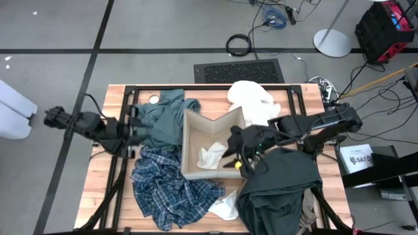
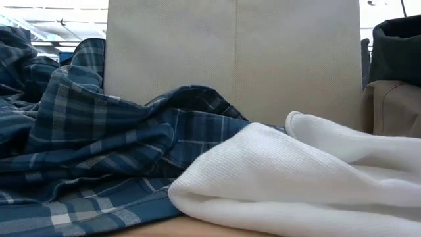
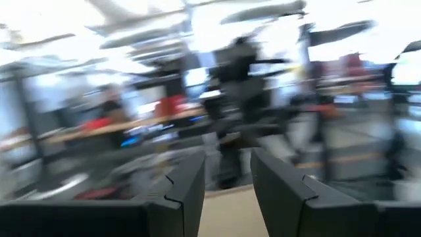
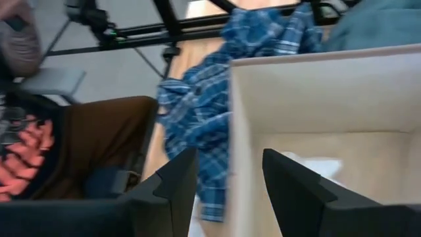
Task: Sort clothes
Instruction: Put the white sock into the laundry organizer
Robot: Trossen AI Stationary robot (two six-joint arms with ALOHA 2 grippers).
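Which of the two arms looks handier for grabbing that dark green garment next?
The right. Its gripper hangs open at the box edge, right beside the dark green garment. The left gripper is across the table, by the teal one.

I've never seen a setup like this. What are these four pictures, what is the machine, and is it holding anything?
It is a robot with two dark arms at a wooden table, each ending in a two-finger gripper. One picture looks straight down, one looks level across the tabletop, and two come from cameras on the wrists.

On the table lie a blue-and-white plaid shirt, a teal-green garment, a white garment and a dark grey-green garment. In the middle stands a beige fabric box with a small white piece inside.

The right gripper is open at the box's edge, holding nothing. The left gripper hovers beside the teal-green garment, also empty.
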